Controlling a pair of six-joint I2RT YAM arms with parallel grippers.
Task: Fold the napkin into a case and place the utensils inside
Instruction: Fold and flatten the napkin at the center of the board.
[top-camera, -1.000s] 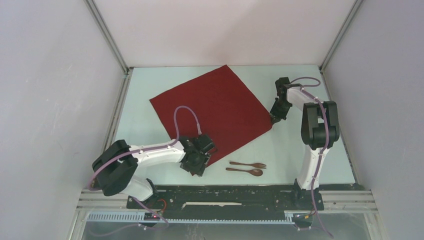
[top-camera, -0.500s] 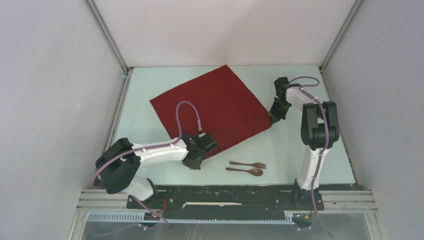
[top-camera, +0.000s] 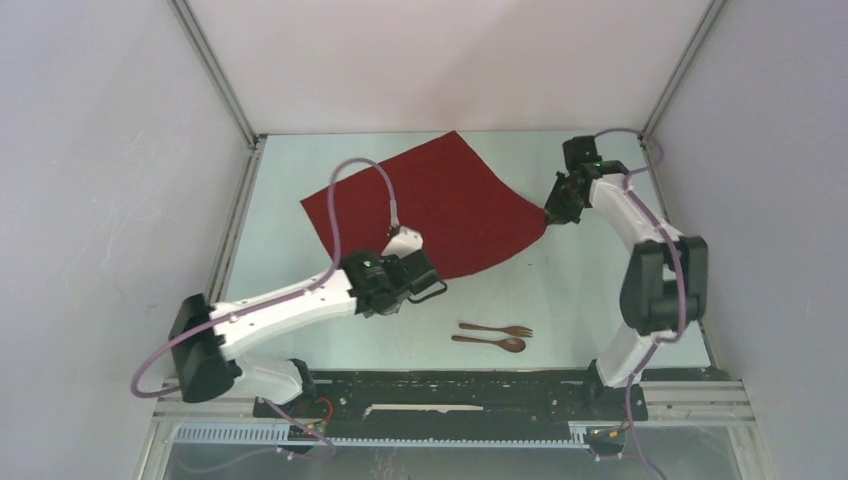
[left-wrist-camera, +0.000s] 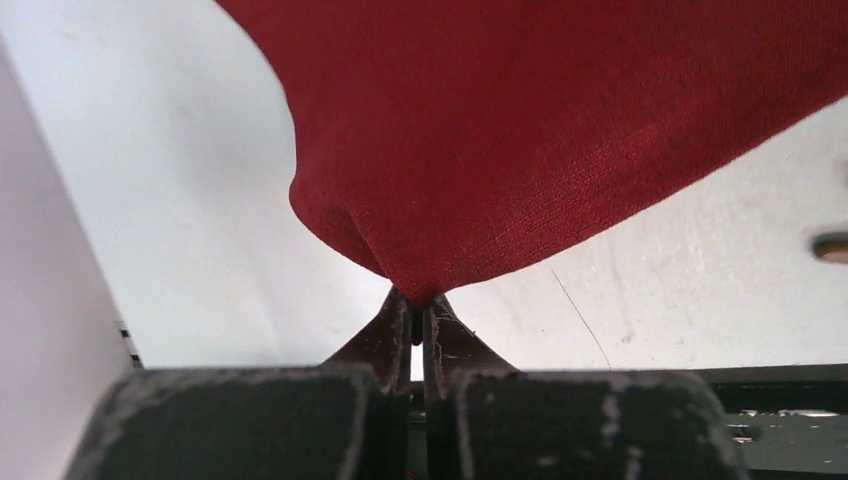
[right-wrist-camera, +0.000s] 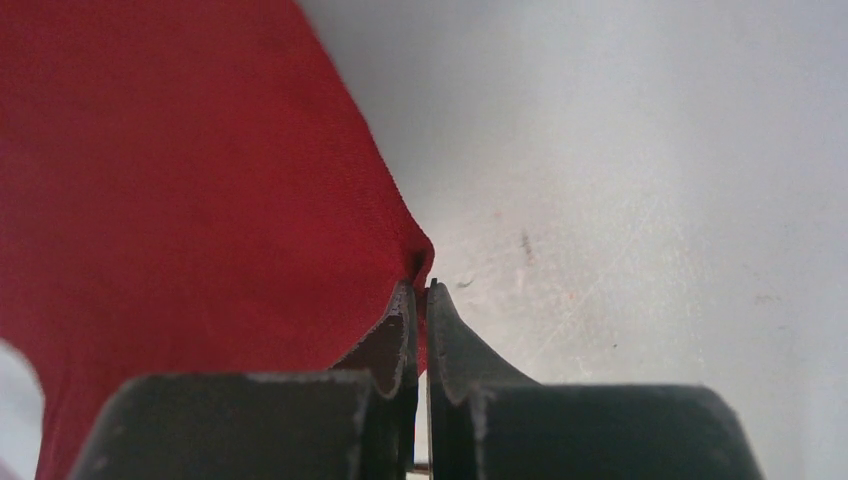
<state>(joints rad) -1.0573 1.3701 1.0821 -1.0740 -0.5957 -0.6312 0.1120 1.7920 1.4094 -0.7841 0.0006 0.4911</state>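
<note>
The dark red napkin (top-camera: 430, 205) lies spread on the pale table, with its near and right corners lifted. My left gripper (top-camera: 412, 268) is shut on the near corner, and in the left wrist view the napkin (left-wrist-camera: 540, 140) hangs bunched from the closed left gripper (left-wrist-camera: 418, 300). My right gripper (top-camera: 553, 213) is shut on the right corner; in the right wrist view the napkin (right-wrist-camera: 190, 190) runs into the pinched right gripper (right-wrist-camera: 421, 290). The brown fork (top-camera: 498, 329) and spoon (top-camera: 490, 343) lie side by side near the front edge, untouched. No folded case shows.
White enclosure walls and metal frame posts (top-camera: 215, 75) surround the table (top-camera: 290, 270) on three sides. The black base rail (top-camera: 450, 395) runs along the front edge, just in front of the utensils.
My left gripper shut on the napkin's near corner and lifted it up and back, away from the front edge. My right arm raised the right corner and shifted slightly back.
</note>
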